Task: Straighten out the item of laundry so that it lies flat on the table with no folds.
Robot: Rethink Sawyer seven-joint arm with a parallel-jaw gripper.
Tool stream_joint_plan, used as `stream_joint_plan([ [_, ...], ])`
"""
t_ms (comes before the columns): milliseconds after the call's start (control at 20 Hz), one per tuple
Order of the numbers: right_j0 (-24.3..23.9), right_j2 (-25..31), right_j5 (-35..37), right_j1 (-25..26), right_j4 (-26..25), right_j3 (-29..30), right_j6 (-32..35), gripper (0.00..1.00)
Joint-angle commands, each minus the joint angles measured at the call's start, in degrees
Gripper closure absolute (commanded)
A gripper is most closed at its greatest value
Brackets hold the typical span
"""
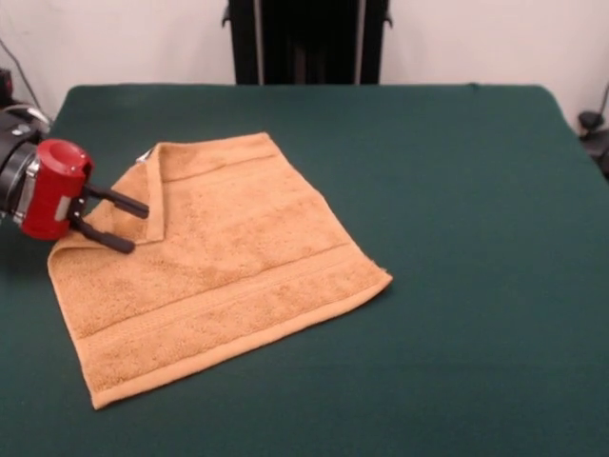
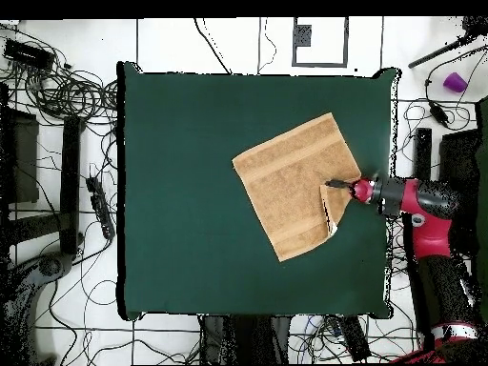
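The orange-tan towel (image 1: 228,267) lies on the dark green table (image 1: 457,190), mostly flat. Its left corner is folded over onto itself, forming a narrow triangular flap (image 1: 160,195), with a small white label (image 1: 145,155) at the fold's top. My gripper (image 1: 136,228) reaches in from the left, low over the table. Its two black fingers (image 1: 119,199) are spread apart at the flap's lower tip and the towel's left edge. In the overhead view the towel (image 2: 286,176) lies right of centre, and the gripper (image 2: 338,183) is at its right edge by the fold (image 2: 329,208).
The black pedestal (image 1: 304,43) stands behind the table's far edge. In the overhead view, cables and stands (image 2: 67,95) lie on the floor around the table (image 2: 181,191). The arm (image 2: 424,205) reaches in from the right.
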Motion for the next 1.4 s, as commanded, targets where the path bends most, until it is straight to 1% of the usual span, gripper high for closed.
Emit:
stream_joint_plan([
  [50,-1.7,-9.8,-1.3,1.6,-7.0,6.3,2.5,0.0],
  [350,-4.8,-11.6,1.3,-1.6,-8.0,10.3,2.1,0.0],
  [450,-5.5,-12.3,4.3,-2.6,-8.2,10.6,2.1,0.0],
  [550,-5.9,-13.0,8.9,-3.8,-8.4,10.5,3.0,0.0],
  [750,-7.1,-14.3,15.8,-7.0,-10.2,9.9,2.3,0.0],
  [950,-8.5,-15.4,24.2,-8.9,-13.9,6.0,-0.1,0.0],
  [1150,-9.5,-14.6,35.3,-10.3,-15.5,1.7,0.7,0.0],
  [1250,-9.2,-13.7,39.1,-10.1,-15.9,-0.5,1.4,0.0],
  [1400,-8.1,-13.1,38.5,-8.9,-19.0,-5.0,-0.6,0.0],
])
